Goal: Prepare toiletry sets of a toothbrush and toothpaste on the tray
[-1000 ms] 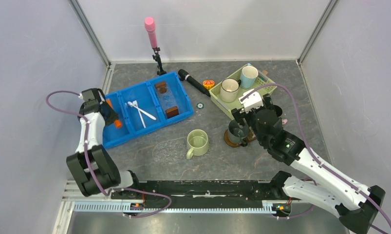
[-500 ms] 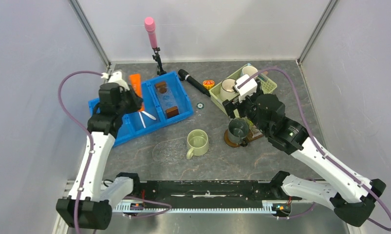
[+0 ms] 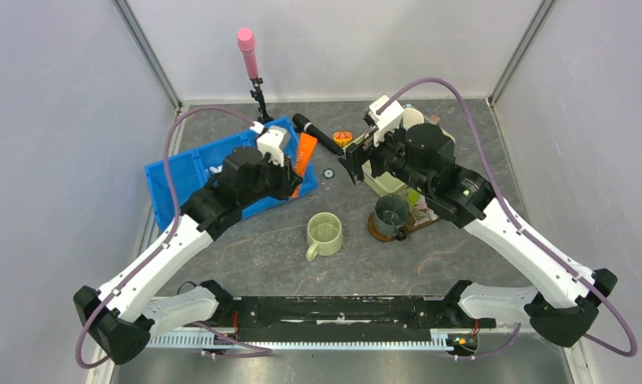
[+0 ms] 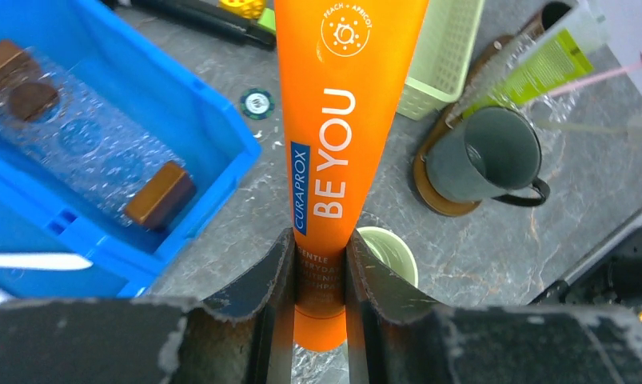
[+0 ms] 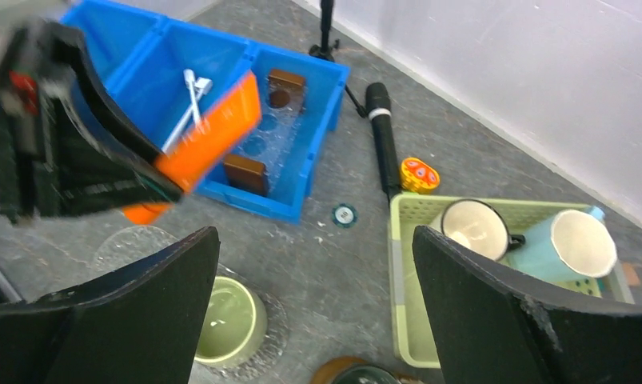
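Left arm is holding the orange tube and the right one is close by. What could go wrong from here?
1. The left gripper pinches the orange tube near one end only; the long free body could swing or slip.
2. The right gripper hangs open close to the tube's far end; the two could collide.
3. The dark mug sits outside the tray on a round brown coaster, so the tube might knock it.

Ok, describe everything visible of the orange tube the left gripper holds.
The orange tube is glossy plastic, printed in white with BE YOU, CURAPROX on a small blue strip and a sun emblem. It widens to a flat end pointing away from the left gripper, whose fingers pinch its narrow end. It hangs lifted near the blue bin, touching nothing else.
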{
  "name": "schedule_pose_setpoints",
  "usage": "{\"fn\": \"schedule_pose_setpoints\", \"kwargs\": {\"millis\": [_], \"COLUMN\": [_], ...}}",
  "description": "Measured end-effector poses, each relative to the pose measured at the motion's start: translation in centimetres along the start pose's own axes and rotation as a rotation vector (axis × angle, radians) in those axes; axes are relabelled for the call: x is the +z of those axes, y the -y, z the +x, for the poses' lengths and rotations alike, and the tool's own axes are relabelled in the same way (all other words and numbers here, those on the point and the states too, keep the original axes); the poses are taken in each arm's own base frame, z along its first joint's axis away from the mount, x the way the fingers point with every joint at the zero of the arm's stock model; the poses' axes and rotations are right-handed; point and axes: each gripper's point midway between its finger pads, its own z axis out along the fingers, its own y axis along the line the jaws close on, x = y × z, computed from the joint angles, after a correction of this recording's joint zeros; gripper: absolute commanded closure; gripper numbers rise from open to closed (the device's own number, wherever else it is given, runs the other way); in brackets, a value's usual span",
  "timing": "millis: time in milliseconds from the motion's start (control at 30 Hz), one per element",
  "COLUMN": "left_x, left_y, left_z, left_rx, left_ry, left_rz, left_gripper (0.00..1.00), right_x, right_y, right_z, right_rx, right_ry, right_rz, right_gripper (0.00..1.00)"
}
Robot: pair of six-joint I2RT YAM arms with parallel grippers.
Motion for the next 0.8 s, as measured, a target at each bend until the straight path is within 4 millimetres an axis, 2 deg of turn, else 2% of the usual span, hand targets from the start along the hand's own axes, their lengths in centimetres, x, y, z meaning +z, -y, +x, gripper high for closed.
{"fn": "schedule_pose_setpoints", "kwargs": {"millis": [133, 300, 533, 667, 800], "left_x": [0.7, 0.7, 0.2, -0.5, -0.9], "left_y": [2.5, 4.5, 5.2, 5.5, 5.5], "left_z": [0.5, 0.4, -0.7, -1.4, -1.6], "left_rx": [0.075, 0.135, 0.168, 0.181, 0.19], "left_ry": [-0.013, 0.008, 0.058, 0.093, 0.11], "left_rz": [0.061, 0.115, 0.144, 0.157, 0.163], "left_gripper": [0.71, 0.7, 0.69, 0.69, 0.68], "right_x": [1.0, 1.9, 3.7, 4.1, 4.4], "right_y": [-1.1, -2.1, -3.3, -4.0, -4.4], "right_z": [-1.5, -2.4, -0.8, -0.3, 0.1], "right_rx": [0.035, 0.108, 0.207, 0.251, 0.302], "right_ry": [0.004, 0.002, -0.066, -0.09, -0.086], "right_rz": [-0.054, -0.137, -0.215, -0.245, -0.271], "right_gripper": [0.06, 0.11, 0.2, 0.29, 0.33]}}
